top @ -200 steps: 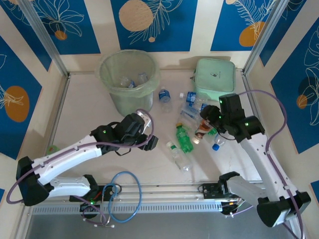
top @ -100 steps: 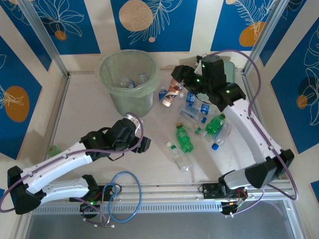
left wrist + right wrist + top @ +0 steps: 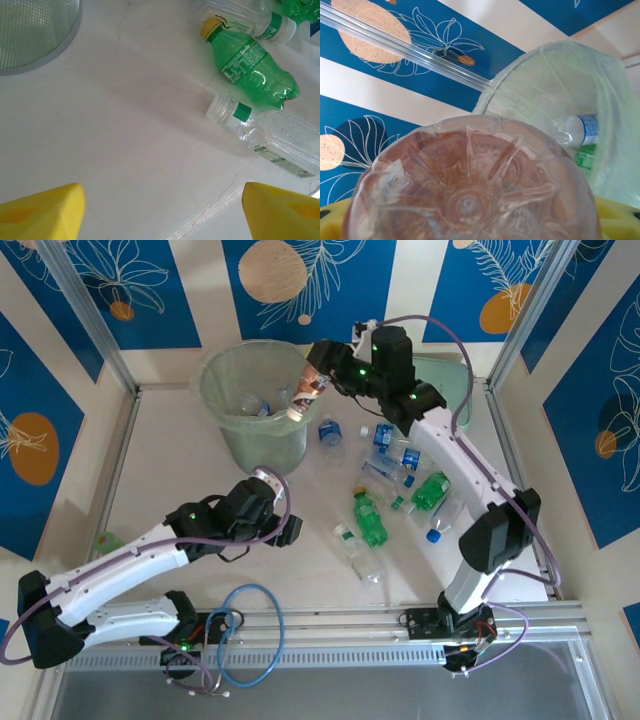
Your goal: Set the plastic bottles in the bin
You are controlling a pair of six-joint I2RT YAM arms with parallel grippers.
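Right tool grips a reddish-tinted clear bottle, upper centre, over the right rim of the bin. Recommend carrying it further left, clear of the rim, before release. Left tool open, empty, lower centre; remaining bottles lie centre-right on the surface.

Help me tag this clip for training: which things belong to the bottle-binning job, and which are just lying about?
Job: bin; brownish bottle in the right gripper; green bottle; clear bottle; blue-labelled bottle.
Lying about: mint case; blue cable.
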